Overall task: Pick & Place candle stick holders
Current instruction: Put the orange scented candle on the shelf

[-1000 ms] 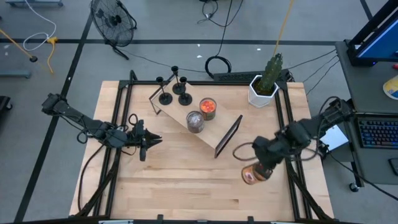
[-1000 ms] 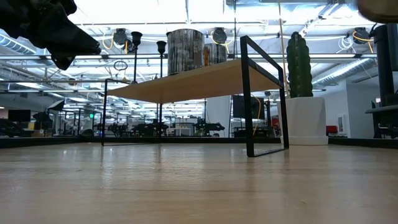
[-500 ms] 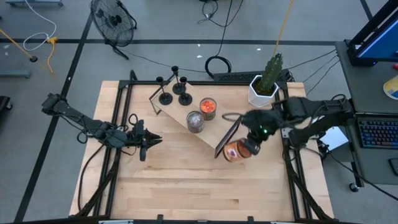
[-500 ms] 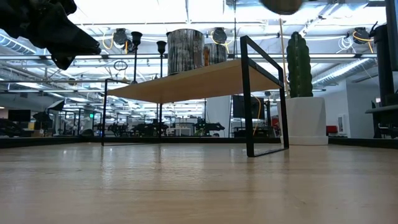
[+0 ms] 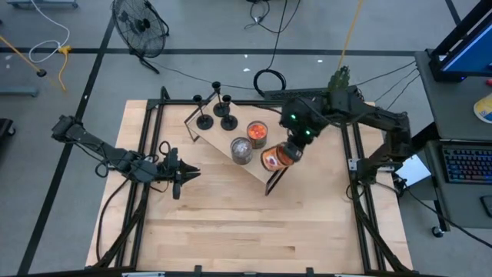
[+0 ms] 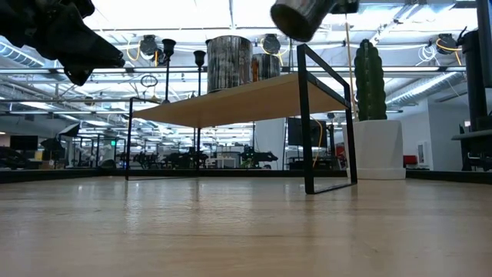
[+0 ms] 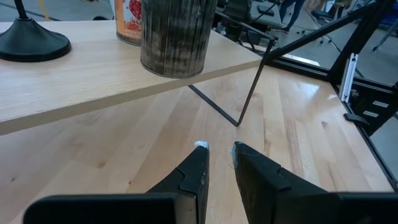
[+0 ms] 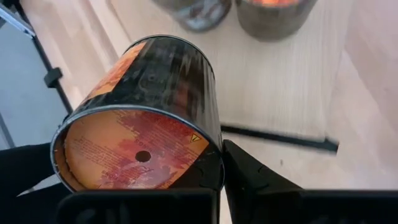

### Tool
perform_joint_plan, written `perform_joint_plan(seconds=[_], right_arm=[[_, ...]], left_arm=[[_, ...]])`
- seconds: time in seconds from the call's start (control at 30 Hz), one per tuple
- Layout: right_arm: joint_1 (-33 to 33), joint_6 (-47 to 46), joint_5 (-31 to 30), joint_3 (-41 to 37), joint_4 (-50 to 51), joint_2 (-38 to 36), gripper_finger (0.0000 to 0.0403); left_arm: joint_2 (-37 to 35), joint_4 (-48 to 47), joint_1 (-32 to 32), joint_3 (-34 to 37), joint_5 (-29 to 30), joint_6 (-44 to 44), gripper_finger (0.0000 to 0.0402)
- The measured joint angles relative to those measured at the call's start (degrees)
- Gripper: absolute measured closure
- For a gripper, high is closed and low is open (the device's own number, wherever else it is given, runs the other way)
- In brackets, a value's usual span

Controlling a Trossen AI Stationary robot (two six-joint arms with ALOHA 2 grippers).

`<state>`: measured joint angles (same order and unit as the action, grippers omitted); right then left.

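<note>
Three black candle stick holders (image 5: 216, 110) stand by their disc bases on the far left end of a low wooden shelf (image 5: 231, 165); one base (image 7: 32, 45) shows in the left wrist view. A grey jar (image 5: 241, 150) and an orange jar (image 5: 257, 133) stand mid-shelf. My right gripper (image 5: 286, 148) hangs above the shelf's right end, shut on a dark, orange-labelled candle jar (image 5: 275, 158). My left gripper (image 5: 182, 175) waits left of the shelf above the table, fingers a little apart, nothing between them. My right gripper pinches the candle jar's thin top rim between its two fingers. The fingers (image 8: 252, 177) slant down from the table's far right. The jar is tilted, its labelled top toward the wrist, and hangs lifted clear above the shelf (image 6: 304, 17).
A cactus in a white pot (image 5: 327, 108) stands at the table's far right corner. The shelf's black end frame (image 5: 280, 171) rises at its right end. Bare tabletop (image 5: 246, 231) stretches along the near side.
My right gripper has swung from the table's near right toward the far edge and the left, rising and rolling as it went. The candle jar went with it, lifted clear, and now hangs over the shelf's right end.
</note>
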<state>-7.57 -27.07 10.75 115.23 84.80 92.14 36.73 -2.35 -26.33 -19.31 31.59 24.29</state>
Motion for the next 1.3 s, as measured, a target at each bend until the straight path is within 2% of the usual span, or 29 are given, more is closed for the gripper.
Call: perform_joint_plan(seconds=[0.27, 0.6, 0.73, 0.87, 1.3], right_arm=[[-4.7, 7.57, 2.64, 2.56, 1.66, 7.12, 0.0403], [-6.78, 12.54, 2.53, 2.56, 1.43, 12.07, 0.0403], [-6.72, 13.4, 2.46, 2.56, 1.39, 12.91, 0.0403], [-6.72, 13.35, -0.38, 2.56, -0.63, 12.76, 0.0397], [-7.09, 12.08, -0.07, 2.59, -4.47, 12.74, 0.0357]], left_arm=[[0.0, -0.02, 0.0, 0.0, 0.01, -0.11, 0.0325], [0.02, -0.24, 0.0, 0.0, 0.0, -0.11, 0.0325], [0.0, -0.55, 0.0, 0.0, 0.0, -0.11, 0.0325], [0.02, -0.55, 0.0, 0.0, 0.0, -1.25, 0.0325], [0.0, -0.59, 0.0, 0.0, -0.07, -1.8, 0.0325]])
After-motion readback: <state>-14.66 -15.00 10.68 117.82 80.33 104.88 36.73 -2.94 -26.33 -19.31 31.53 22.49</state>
